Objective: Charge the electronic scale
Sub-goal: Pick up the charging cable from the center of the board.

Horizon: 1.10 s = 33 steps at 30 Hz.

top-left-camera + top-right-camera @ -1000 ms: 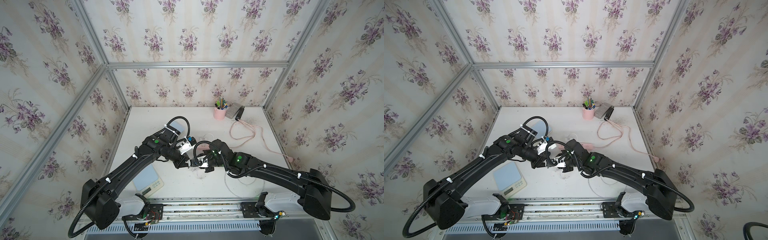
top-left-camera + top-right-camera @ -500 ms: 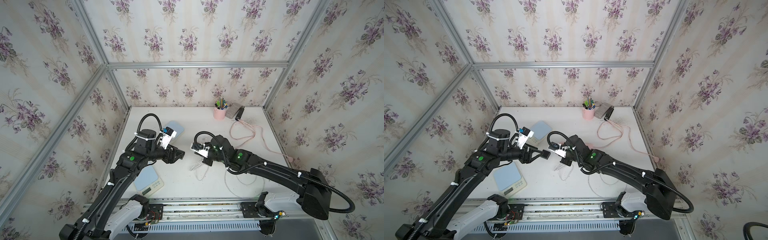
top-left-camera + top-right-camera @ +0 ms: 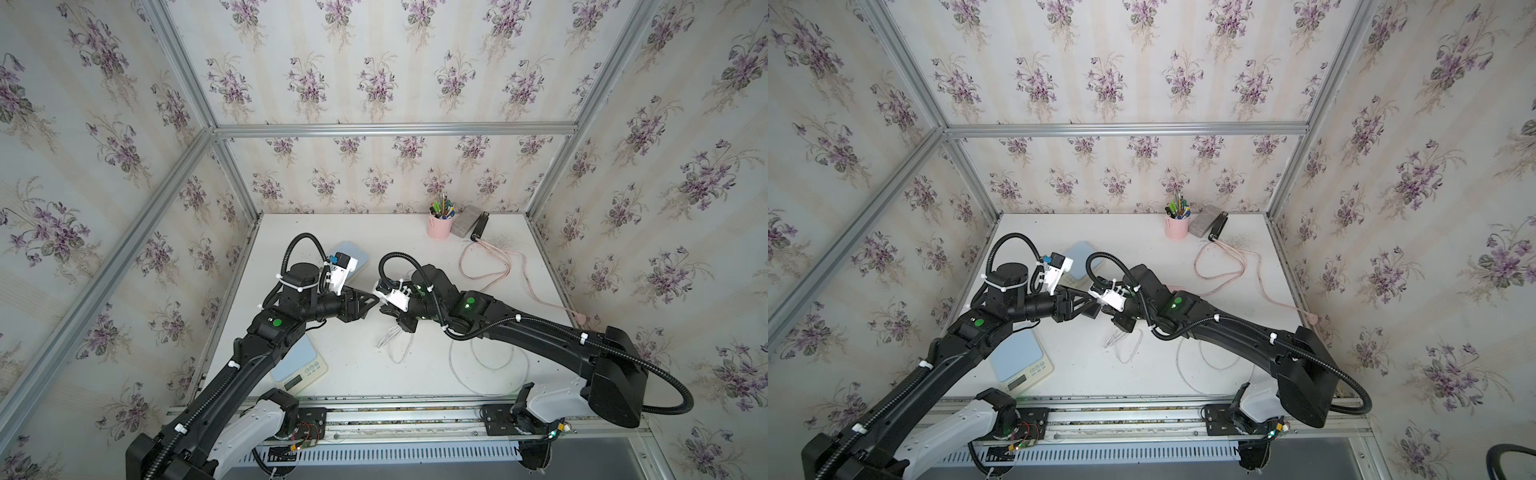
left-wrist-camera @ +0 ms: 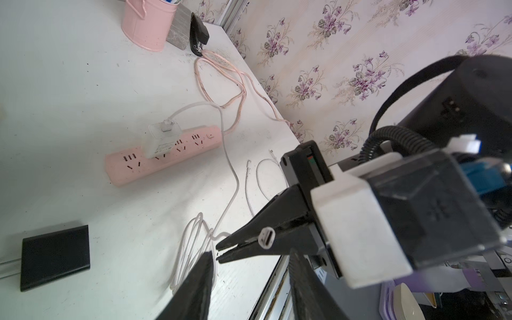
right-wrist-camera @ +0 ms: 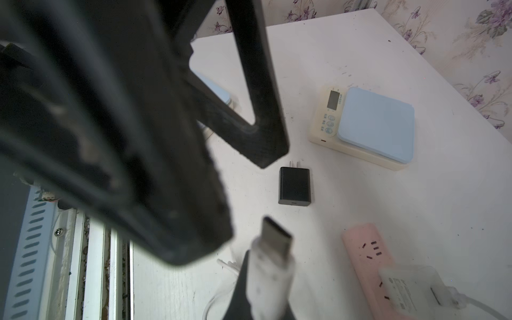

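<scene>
Back after a brief retreat, the left arm has swung in again: the left fingers (image 4: pixel 199 285), partly spread and holding nothing, frame the right fingers (image 4: pixel 277 216), which are pressed together on a white plug (image 4: pixel 266 237) above the counter (image 4: pixel 69 91). Lower left in a top view, the scale (image 3: pixel 303 363) sits half hidden beneath the left arm.

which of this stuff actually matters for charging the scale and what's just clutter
For the job: electronic scale; white cable plug, held in the right gripper; white charger in the pink power strip.
Just lying about: black adapter; pink pen cup; stapler; grey block.
</scene>
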Available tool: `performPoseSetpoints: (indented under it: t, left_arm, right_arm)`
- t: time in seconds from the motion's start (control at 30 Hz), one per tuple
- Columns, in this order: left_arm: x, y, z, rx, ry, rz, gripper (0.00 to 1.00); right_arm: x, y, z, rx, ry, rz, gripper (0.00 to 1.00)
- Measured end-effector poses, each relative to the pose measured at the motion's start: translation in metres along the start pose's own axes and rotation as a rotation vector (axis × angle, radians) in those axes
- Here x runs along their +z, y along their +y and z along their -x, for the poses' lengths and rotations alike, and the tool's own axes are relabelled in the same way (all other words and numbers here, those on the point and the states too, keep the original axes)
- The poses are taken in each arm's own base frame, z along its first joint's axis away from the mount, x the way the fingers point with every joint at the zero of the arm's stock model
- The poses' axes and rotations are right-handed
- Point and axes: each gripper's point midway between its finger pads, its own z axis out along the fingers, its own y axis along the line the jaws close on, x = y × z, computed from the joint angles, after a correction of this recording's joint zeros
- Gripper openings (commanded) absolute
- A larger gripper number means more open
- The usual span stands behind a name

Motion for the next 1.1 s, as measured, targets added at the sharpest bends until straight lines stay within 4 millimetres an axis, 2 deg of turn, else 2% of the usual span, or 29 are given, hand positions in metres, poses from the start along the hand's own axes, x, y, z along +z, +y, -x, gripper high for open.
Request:
performPoseSetpoints:
  t: [0.17, 0.43, 0.5, 0.63, 0.67, 0.7, 0.73, 0.77, 0.8, 0.93, 1.1]
  left_arm:
    - [0.006, 0.000, 0.004, -0.017, -0.010, -0.020, 0.40]
    - [0.014, 0.000, 0.002, -0.050, 0.008, -0.051, 0.29]
    - [0.015, 0.001, -0.001, -0.060, 0.015, -0.056, 0.22]
    - [0.017, 0.001, -0.002, -0.071, 0.019, -0.059, 0.01]
    - [0.017, 0.002, -0.003, -0.076, 0.020, -0.060, 0.00]
    - [0.017, 0.002, -0.003, -0.083, 0.020, -0.058, 0.00]
    - [0.017, 0.002, -0.002, -0.084, 0.018, -0.055, 0.00]
    - [0.017, 0.004, -0.003, -0.093, 0.016, -0.050, 0.00]
    - [0.016, 0.005, -0.004, -0.099, 0.014, -0.045, 0.00]
    - [0.015, 0.016, -0.005, -0.161, 0.000, -0.009, 0.00]
    - [0.015, 0.023, -0.007, -0.229, -0.002, 0.008, 0.00]
  right_arm:
    - [0.000, 0.003, -0.004, 0.014, 0.014, 0.015, 0.00]
    - [0.005, 0.002, -0.004, 0.021, 0.029, 0.020, 0.00]
    - [0.006, 0.001, -0.002, 0.022, 0.030, 0.019, 0.00]
    - [0.008, 0.000, 0.000, 0.021, 0.029, 0.020, 0.00]
    - [0.008, 0.000, 0.000, 0.022, 0.030, 0.020, 0.00]
    - [0.008, 0.000, -0.001, 0.022, 0.030, 0.020, 0.07]
    - [0.008, 0.000, -0.001, 0.023, 0.031, 0.019, 0.22]
    - [0.008, 0.000, -0.001, 0.025, 0.031, 0.016, 0.30]
    - [0.008, -0.001, -0.003, 0.030, 0.031, 0.012, 0.34]
    - [-0.001, -0.005, -0.010, 0.028, 0.009, -0.040, 0.38]
    - [-0.018, -0.010, -0.002, 0.003, -0.092, -0.109, 0.38]
